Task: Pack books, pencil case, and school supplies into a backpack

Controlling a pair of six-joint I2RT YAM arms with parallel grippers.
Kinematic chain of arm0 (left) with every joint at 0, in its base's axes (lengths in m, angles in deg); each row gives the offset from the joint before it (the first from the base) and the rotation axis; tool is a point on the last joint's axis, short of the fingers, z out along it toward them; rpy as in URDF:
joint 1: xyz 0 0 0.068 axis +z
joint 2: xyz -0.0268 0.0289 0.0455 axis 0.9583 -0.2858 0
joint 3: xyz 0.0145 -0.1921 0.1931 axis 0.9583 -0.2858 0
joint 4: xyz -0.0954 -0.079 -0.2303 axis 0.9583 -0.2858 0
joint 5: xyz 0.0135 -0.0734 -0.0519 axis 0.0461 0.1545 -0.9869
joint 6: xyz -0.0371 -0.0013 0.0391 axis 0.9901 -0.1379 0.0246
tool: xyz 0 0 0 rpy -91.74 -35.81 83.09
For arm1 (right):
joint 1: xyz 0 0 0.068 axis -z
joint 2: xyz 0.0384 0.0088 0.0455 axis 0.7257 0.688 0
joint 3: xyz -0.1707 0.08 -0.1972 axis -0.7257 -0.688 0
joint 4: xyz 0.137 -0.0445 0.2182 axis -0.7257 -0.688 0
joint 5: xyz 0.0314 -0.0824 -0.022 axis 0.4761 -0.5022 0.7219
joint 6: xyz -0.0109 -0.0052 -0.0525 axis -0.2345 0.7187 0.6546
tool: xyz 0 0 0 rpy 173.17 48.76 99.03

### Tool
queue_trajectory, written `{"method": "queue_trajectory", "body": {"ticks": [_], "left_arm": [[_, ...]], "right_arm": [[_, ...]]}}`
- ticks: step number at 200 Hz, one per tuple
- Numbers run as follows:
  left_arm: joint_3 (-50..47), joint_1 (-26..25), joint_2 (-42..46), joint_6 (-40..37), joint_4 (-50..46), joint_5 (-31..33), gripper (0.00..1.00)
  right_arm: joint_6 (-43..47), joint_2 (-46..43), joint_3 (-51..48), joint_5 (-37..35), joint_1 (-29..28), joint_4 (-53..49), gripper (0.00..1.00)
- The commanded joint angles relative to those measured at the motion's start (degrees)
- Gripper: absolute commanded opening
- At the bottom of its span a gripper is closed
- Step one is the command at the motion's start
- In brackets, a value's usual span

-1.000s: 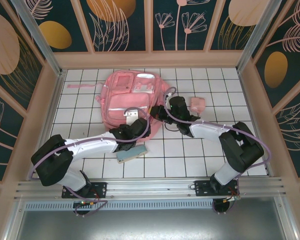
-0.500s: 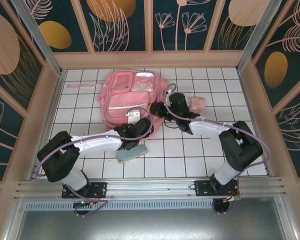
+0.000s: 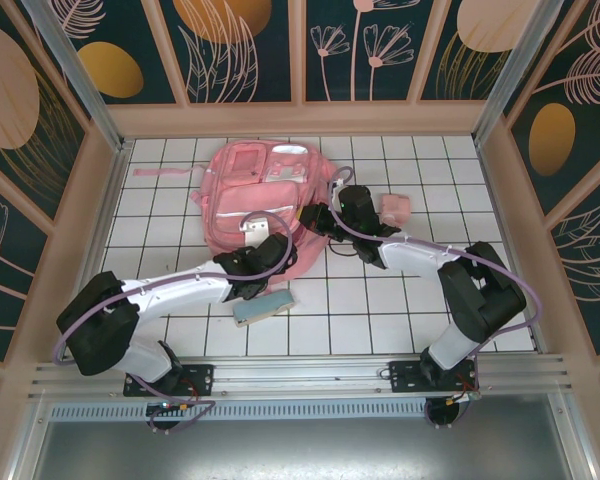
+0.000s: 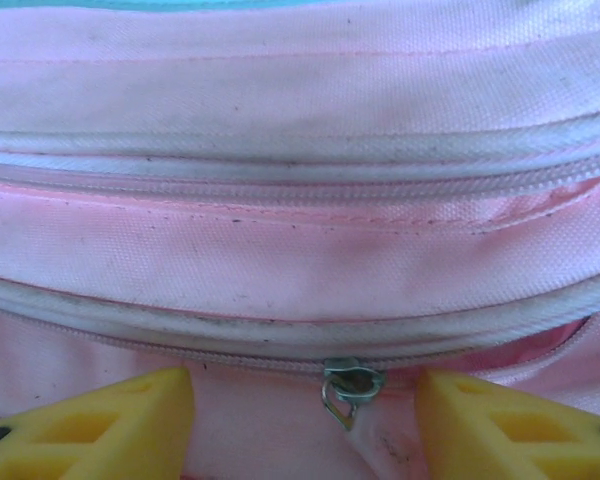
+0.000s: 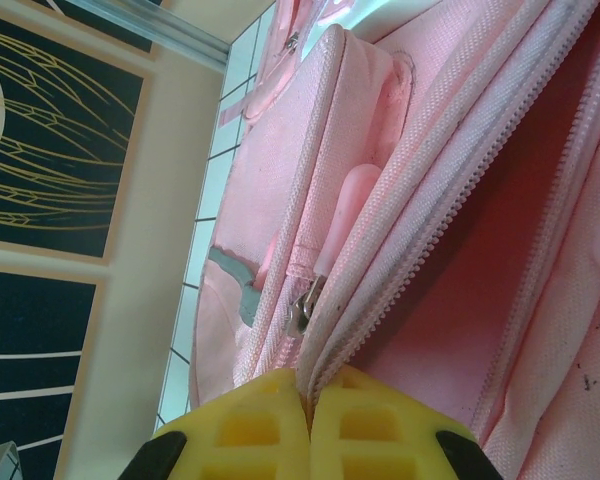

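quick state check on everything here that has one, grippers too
backpack, lying flat, one zip part open
left gripper, open
zipper pull, between the left jaws, ungripped
right gripper, shut on the backpack's zip edge
pencil case, on the table, unpacked
school supplies, on the table, unpacked

A white tiled tabletop (image 3: 380,320) with thin dark grid lines sits inside a boxed enclosure. Pale wooden frames (image 3: 300,118) border it on three sides. They hold dark teal wall panels (image 3: 250,60) painted with pale pink flower outlines and golden-orange ovals. Grey metal posts (image 3: 70,70) rise at the far corners. A silver aluminium rail (image 3: 300,375) runs along the near edge, with a plain grey surface (image 3: 300,450) beyond it. The light is bright and even.
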State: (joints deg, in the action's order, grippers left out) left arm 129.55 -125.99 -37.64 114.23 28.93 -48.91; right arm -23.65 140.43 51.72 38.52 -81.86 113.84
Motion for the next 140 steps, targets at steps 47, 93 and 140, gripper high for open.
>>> {"method": "queue_trajectory", "body": {"ticks": [47, 93, 140], "left_arm": [[1.0, 0.3, -2.5, 0.0, 0.2, -2.9, 0.27], [1.0, 0.3, -1.7, 0.5, -1.2, -1.8, 0.00], [-2.6, 2.5, 1.9, 0.3, -3.4, 0.1, 0.00]], "right_arm": [[1.3, -1.1, 1.3, -0.2, 0.5, 6.8, 0.00], [1.3, -1.1, 1.2, -0.5, 0.8, 6.5, 0.00], [1.3, -3.3, -0.9, -2.1, 3.6, 5.4, 0.00]]}}
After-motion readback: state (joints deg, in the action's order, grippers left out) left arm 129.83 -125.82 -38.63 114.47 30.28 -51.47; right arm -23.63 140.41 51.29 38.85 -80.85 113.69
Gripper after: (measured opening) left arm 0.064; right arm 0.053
